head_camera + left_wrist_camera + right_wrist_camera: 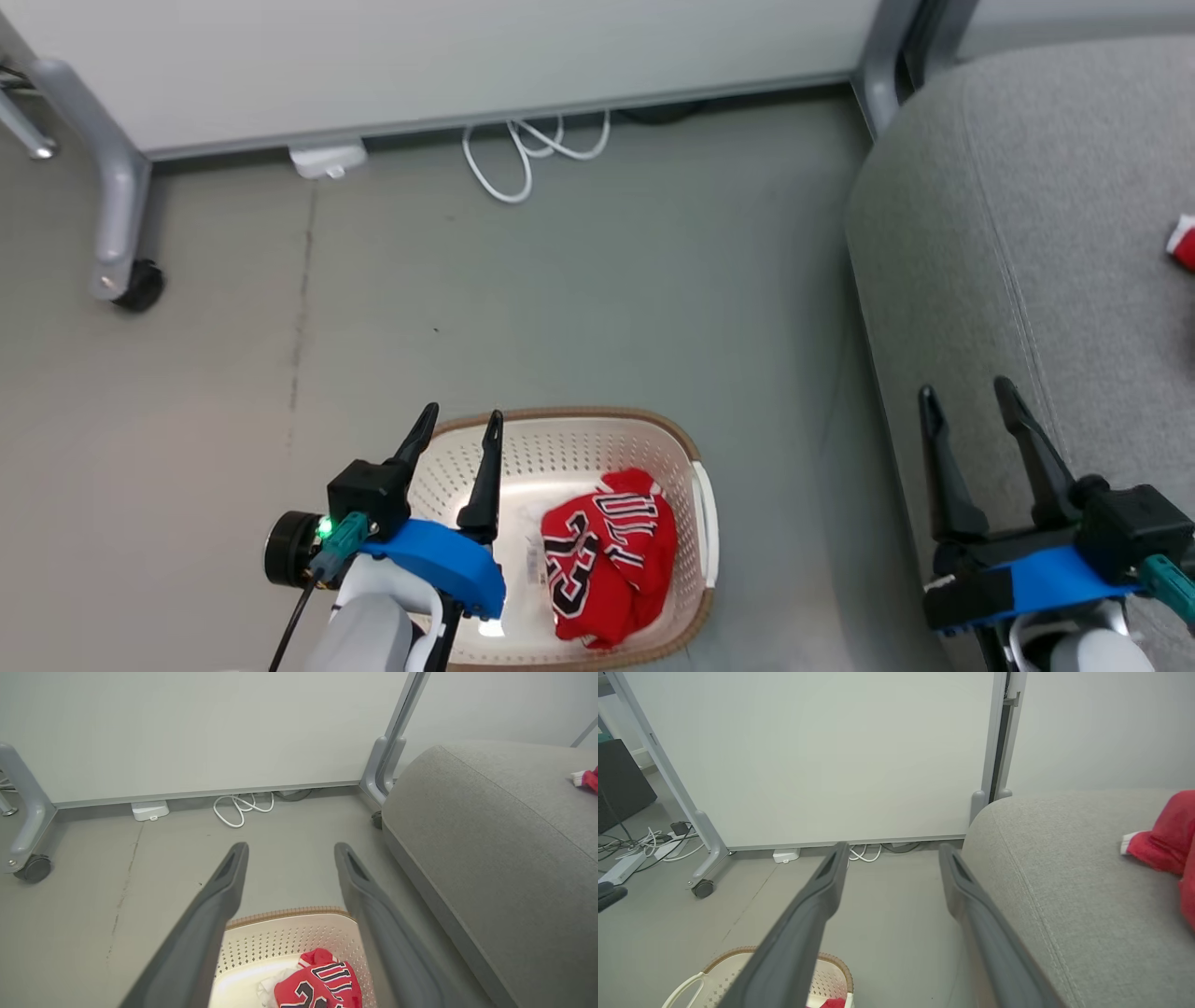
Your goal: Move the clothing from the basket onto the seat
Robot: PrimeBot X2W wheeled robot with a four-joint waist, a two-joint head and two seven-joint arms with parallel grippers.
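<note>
While the left gripper [463, 411] and right gripper [964, 385] spread empty fingers, the limp, light jersey [607, 555] suits pinching its far bunch.

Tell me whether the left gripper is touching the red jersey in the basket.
Apart. Head view: the open left gripper hangs beside the jersey, with bare floor of the basket showing between them.

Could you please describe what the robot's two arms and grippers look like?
The left gripper and right gripper each have two long, dark, tapering fingers, a black block, a bright blue bracket and a pale forearm. The left also shows a green light, teal plug and black cable.
</note>
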